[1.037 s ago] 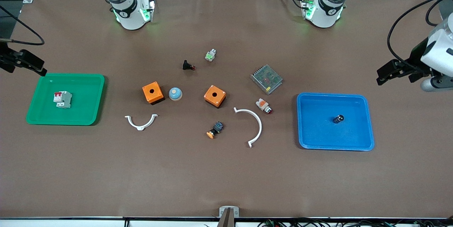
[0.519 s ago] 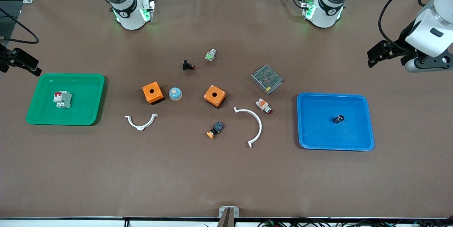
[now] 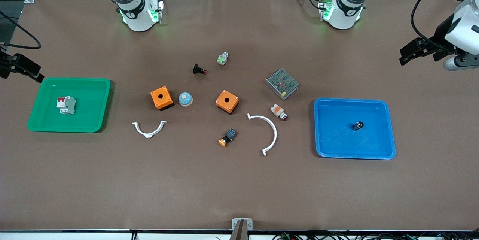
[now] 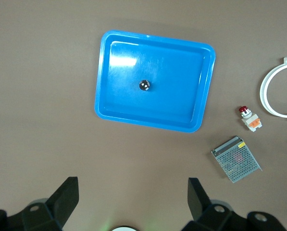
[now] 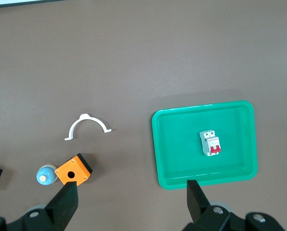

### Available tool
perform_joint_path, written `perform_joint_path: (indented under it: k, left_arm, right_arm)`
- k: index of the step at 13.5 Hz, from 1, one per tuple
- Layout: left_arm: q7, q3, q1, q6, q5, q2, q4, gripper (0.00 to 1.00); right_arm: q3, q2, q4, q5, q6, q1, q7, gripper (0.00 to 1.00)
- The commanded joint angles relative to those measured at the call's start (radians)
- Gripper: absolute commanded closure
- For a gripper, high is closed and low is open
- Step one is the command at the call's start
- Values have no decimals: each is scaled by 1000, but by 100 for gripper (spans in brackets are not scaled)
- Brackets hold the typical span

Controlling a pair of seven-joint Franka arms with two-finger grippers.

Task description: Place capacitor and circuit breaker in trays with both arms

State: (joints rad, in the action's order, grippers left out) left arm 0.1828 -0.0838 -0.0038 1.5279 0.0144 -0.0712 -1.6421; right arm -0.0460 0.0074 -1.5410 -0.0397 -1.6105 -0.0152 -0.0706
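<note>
The capacitor [image 3: 357, 125], a tiny black cylinder, lies in the blue tray [image 3: 336, 139] at the left arm's end of the table; the left wrist view shows it too [image 4: 144, 85]. The circuit breaker [image 3: 66, 105], white-grey with red levers, lies in the green tray [image 3: 89, 120], and shows in the right wrist view [image 5: 210, 143]. My left gripper [image 3: 406, 55] is open and empty, high over bare table beside the blue tray [image 4: 177, 110]. My right gripper [image 3: 36, 72] is open and empty, over the table by the green tray's [image 5: 177, 144] corner.
Between the trays lie two orange boxes [image 3: 161, 97] [image 3: 227, 101], a blue dome [image 3: 185, 99], two white curved brackets [image 3: 149, 129] [image 3: 268, 132], a metal mesh unit [image 3: 281, 83], an indicator lamp [image 3: 278, 111] and several small buttons [image 3: 199, 69].
The left gripper has swung away from the blue tray toward the robots' side of the table. The right gripper has drifted slightly toward the table's end. The objects have not moved.
</note>
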Motion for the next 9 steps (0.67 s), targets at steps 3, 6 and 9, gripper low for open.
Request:
perform_joint_path:
  k: [3, 6, 9]
  left_arm:
    - [21, -74, -2, 5, -5, -70, -33, 0]
    - [-8, -53, 1, 2, -7, -56, -21, 0]
    - [-43, -53, 7, 2, -14, -21, 16, 0]
  right_arm:
    - [0, 17, 28, 18, 0, -5, -9, 0]
    - [0, 17, 28, 18, 1, -6, -9, 0]
    - [0, 17, 28, 18, 4, -6, -9, 0]
